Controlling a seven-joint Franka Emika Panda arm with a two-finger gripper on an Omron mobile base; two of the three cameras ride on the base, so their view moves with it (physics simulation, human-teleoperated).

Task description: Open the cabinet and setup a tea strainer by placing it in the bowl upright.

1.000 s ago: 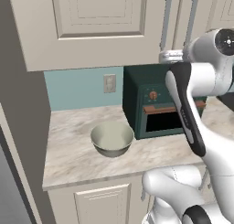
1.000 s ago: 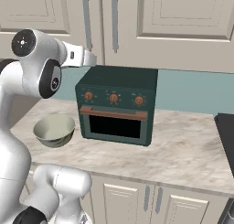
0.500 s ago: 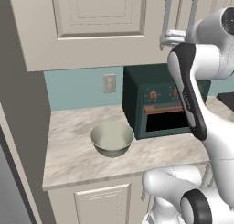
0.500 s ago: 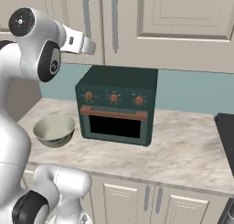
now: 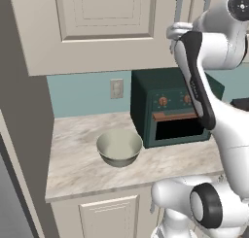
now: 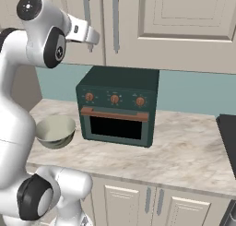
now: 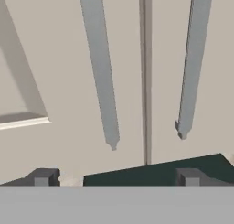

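The arm is reaching up to open the cabinet [image 5: 107, 28], its tool [image 7: 116, 177] spread wide and empty, close in front of the door's long handle [image 7: 100, 67] but not yet around it. To my eye the next move is to bring the handle between the fingers, close on it and pull the door outward. The hand view gives two handles either side of the door seam with the oven [image 7: 160, 173] top below, while the base views give the bowl [image 5: 119, 147] on the table [image 5: 73, 164] beside the oven; I cannot see the strainer, presumably behind the shut door.
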